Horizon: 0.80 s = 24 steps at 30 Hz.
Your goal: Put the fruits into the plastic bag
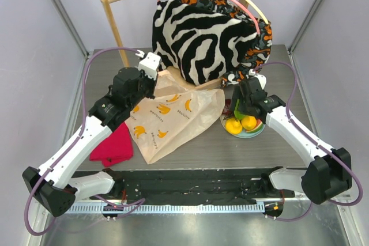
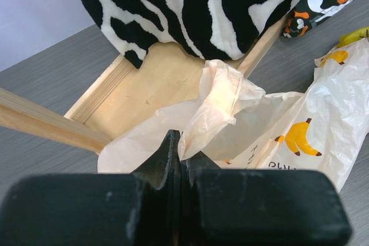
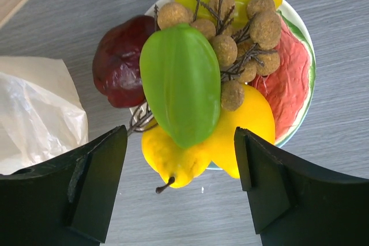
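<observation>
No fruit looks to be in the plastic bag (image 1: pixel 173 116) yet. The fruits (image 3: pixel 230 125) sit piled on the plate (image 3: pixel 308 56) beside it. The left gripper (image 2: pixel 181 148) pinches the bag's top, and the right gripper (image 3: pixel 181 185) hangs spread wide over the green fruit (image 3: pixel 181 82)

I see the plastic bag (image 1: pixel 173 120), translucent cream with printed bananas, lying crumpled and mostly flat, one handle (image 2: pixel 216 102) lifted and pinched in my left gripper (image 2: pixel 180 156). The fruits (image 1: pixel 242 124) sit heaped just to its right. A green fruit (image 3: pixel 181 82) lies on top of yellow ones (image 3: pixel 173 156), with a brown grape cluster (image 3: pixel 242 38) and a dark red apple (image 3: pixel 118 61) alongside.
</observation>
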Tool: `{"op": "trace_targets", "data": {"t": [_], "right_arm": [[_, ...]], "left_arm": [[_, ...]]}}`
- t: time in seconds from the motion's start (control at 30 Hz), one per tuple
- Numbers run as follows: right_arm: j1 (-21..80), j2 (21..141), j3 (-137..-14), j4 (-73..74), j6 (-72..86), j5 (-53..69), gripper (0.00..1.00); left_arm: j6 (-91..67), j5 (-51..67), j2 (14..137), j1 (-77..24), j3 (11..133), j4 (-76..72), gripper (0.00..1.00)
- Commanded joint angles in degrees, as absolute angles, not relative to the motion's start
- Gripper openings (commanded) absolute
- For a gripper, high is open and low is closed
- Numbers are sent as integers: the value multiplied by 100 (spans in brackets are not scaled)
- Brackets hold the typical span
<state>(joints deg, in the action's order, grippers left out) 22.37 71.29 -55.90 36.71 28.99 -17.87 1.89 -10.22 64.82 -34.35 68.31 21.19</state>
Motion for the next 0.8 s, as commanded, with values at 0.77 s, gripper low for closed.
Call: {"op": "trace_targets", "data": {"t": [0.77], "right_arm": [[2206, 7233, -5186, 2839, 3454, -2083, 74]], "left_arm": [[105, -844, 6407, -3419, 6899, 1802, 0]]}}
